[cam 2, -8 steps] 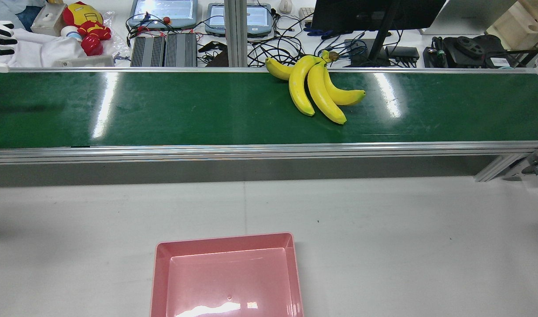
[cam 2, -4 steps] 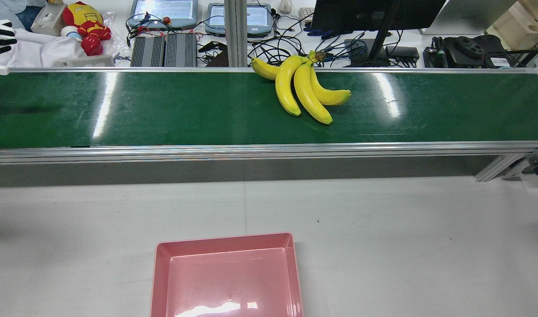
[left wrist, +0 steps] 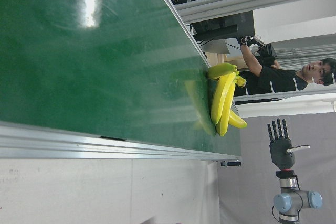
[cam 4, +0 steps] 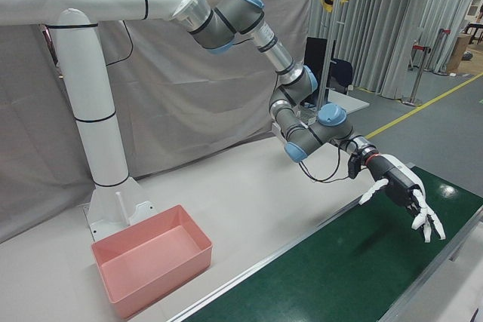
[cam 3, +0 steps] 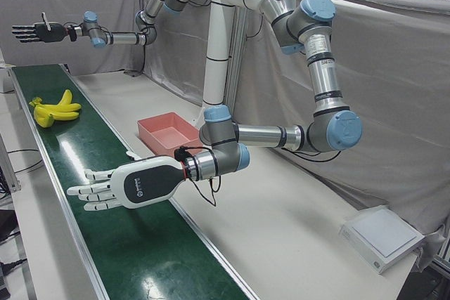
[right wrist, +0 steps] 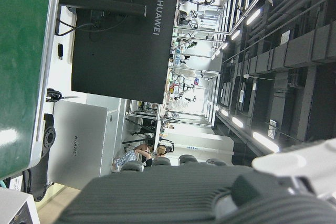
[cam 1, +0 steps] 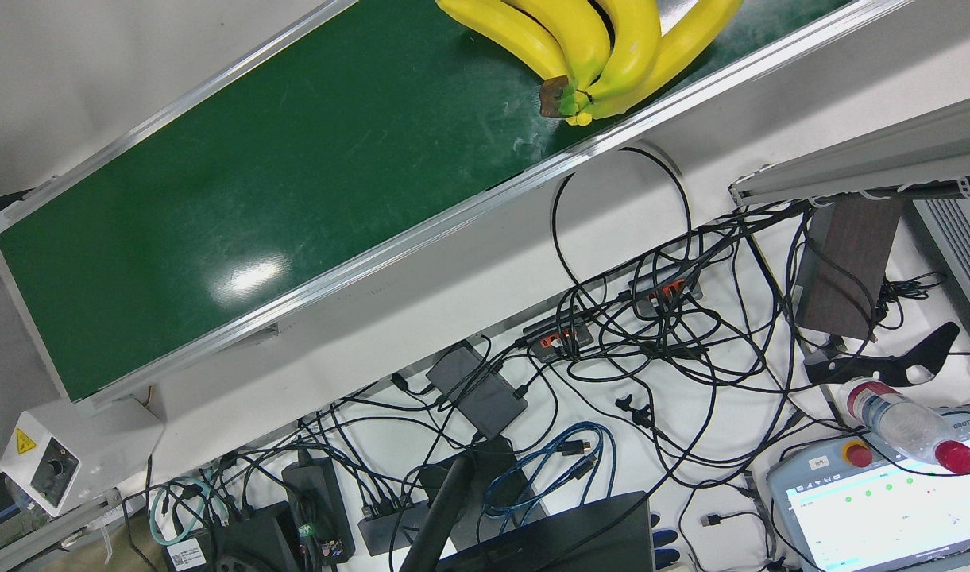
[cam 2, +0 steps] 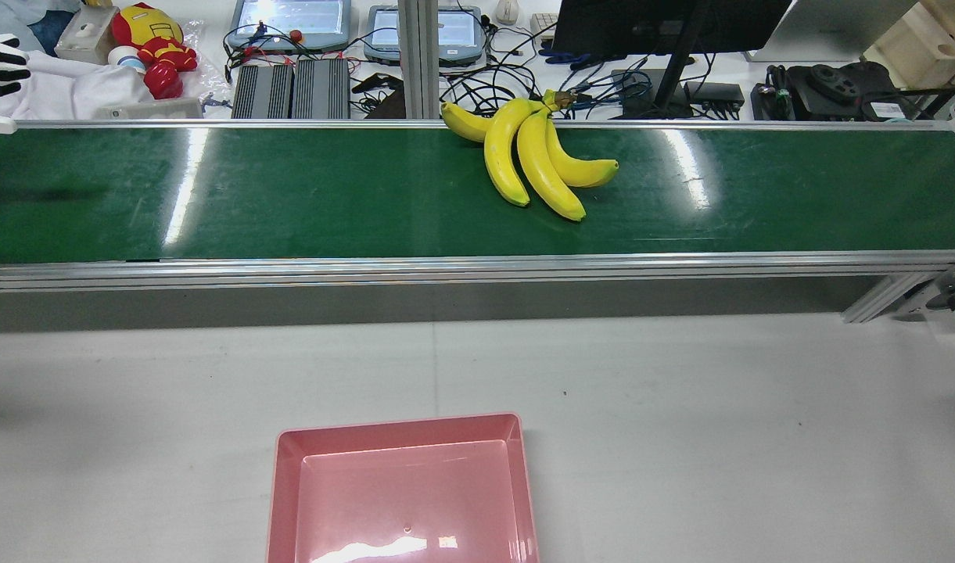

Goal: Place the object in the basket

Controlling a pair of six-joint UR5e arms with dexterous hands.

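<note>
Since a second ago the bunch of yellow bananas (cam 2: 524, 164) has slid along the glossy green conveyor belt (cam 2: 289, 195) toward the robot's left. Most of that shift came early; over the last half second it barely crept, so the belt seems to be slowing or stopped. Nothing else in the rear view has changed place.

The bunch lies flat on the far half of the belt, its stem crown at the far rail and the fruit fanning toward the robot. It sits a little to the right of the shallow pink plastic basket (cam 2: 407, 485), which stands on the white table on the near side of the belt.

It looks like a stiff, smooth-skinned, moderately light bunch, possibly a plastic replica. The curved, slick fruit could roll out of a loose hold. The safer grip is probably across the thick middle of the bunch, with fingers wrapped under it, or near the crown where the fruit join.

The left hand (cam 3: 119, 186) hovers over the belt well to the bunch's left, fingers spread and straight, holding nothing. The right hand (cam 3: 31, 31) hangs above the belt on the bunch's other side, likewise splayed and empty. No reach has begun; the left hand appears better placed if the bunch drifts further.
</note>
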